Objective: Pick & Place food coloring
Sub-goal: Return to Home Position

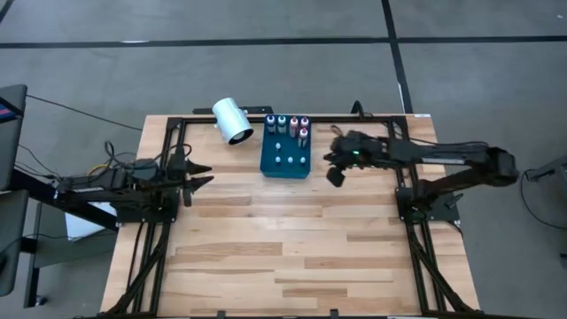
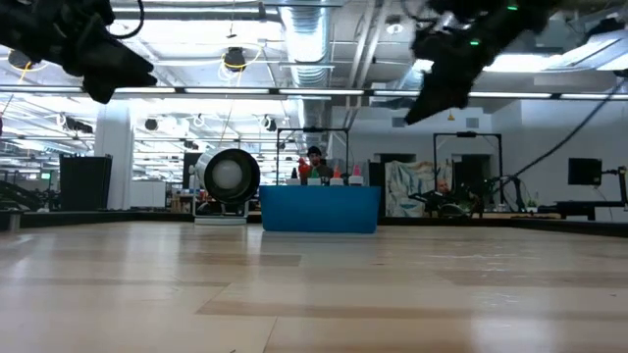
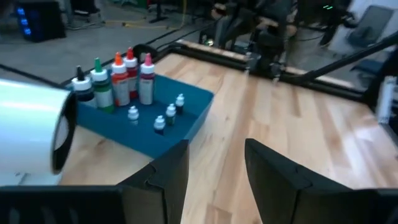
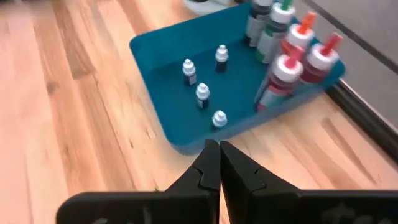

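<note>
The food coloring bottles (image 1: 288,124) stand upright at the far end of a blue tray (image 1: 285,165), four in a row and one in front of the row's right end. Their tops are dark, green, orange, red and pink (image 3: 115,81). Several tinier white-capped bottles (image 4: 202,93) stand in the tray's middle. My right gripper (image 1: 335,175) hangs shut above the table just right of the tray, tipped downward toward it (image 4: 219,163), holding nothing. My left gripper (image 1: 205,175) is open at the table's left side, well clear of the tray, with nothing between its fingers (image 3: 214,168).
A large white cylinder (image 1: 232,120) lies on its side at the far edge, just left of the tray. A black frame (image 1: 292,115) runs along the table's far edge and both sides. Bare wood stretches from the tray to the near edge.
</note>
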